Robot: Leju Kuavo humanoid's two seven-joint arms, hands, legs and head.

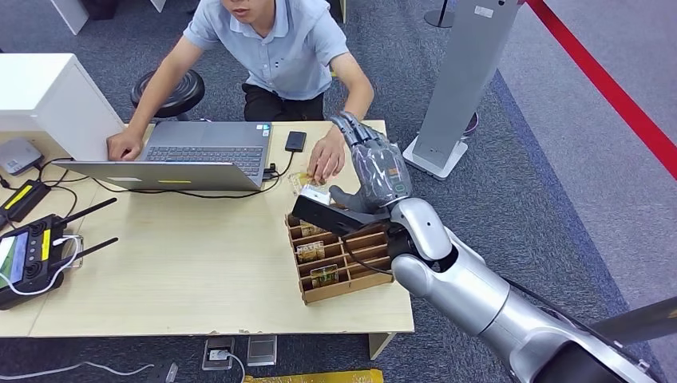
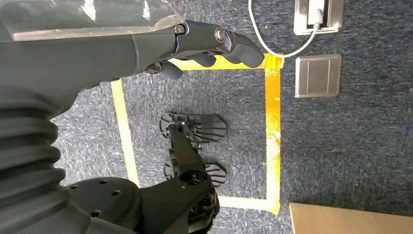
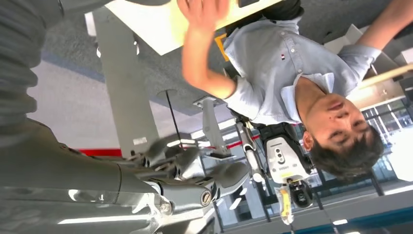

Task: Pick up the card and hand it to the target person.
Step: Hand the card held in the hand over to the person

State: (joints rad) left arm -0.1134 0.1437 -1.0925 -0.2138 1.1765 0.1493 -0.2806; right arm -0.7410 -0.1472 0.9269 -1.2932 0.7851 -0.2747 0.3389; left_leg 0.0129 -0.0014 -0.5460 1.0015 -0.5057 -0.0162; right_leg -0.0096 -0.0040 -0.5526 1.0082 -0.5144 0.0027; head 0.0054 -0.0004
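My right hand is raised over the far end of the wooden card box, fingers stretched toward the person seated behind the table. Nothing shows between its fingers in the right wrist view. The person's hand rests on a yellowish card lying on the table just beyond the box, left of my hand. Three more cards stand in the box's slots. My left hand hangs beside my body above the carpet, holding nothing, fingers lightly bent.
An open laptop with the person's other hand on it sits at the table's far left. A black phone lies beside it. A remote controller and cables lie at the left edge. A grey pillar stand rises right of the table.
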